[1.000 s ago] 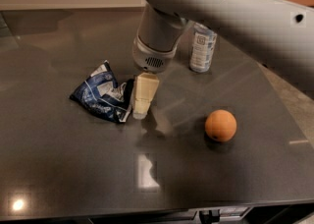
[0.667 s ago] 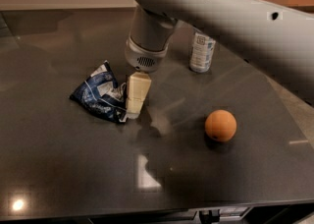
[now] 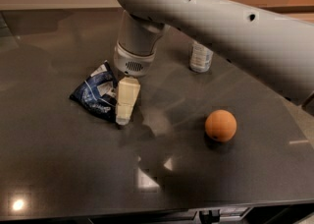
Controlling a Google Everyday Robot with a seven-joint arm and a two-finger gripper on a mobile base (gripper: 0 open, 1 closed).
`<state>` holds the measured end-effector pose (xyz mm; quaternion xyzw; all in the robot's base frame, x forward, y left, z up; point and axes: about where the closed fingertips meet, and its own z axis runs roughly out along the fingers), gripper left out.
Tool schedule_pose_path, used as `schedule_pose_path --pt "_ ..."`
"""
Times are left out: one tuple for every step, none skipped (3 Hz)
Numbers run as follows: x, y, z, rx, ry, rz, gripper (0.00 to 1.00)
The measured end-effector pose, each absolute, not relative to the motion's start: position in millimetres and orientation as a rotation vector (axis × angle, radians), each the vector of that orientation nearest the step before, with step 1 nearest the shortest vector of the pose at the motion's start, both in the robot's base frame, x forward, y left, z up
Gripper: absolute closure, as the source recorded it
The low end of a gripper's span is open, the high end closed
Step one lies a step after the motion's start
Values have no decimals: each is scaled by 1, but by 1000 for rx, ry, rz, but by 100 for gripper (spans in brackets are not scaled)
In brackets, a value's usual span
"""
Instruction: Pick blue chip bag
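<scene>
The blue chip bag (image 3: 96, 92) is a crumpled dark-blue foil bag with white markings, lying on the dark table (image 3: 73, 169) at the left centre. My gripper (image 3: 124, 105) hangs from the big white arm and points down at the bag's right edge. One cream finger (image 3: 127, 99) shows, its tip near the table right beside the bag. The other finger is hidden behind it.
An orange ball (image 3: 221, 126) lies on the table to the right. A clear water bottle (image 3: 200, 57) with a blue-white label stands at the back, partly hidden by the arm. The table's front edge runs along the bottom.
The arm and gripper have moved left, closer to the bag's right edge. The bag, ball and bottle have not moved.
</scene>
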<state>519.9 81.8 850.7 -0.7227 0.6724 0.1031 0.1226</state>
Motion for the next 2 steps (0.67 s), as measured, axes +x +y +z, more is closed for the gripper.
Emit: schedule_pose_path --pt "511 90 842 -2142 1957 314 0" --pt "508 94 837 -2155 1973 302 17"
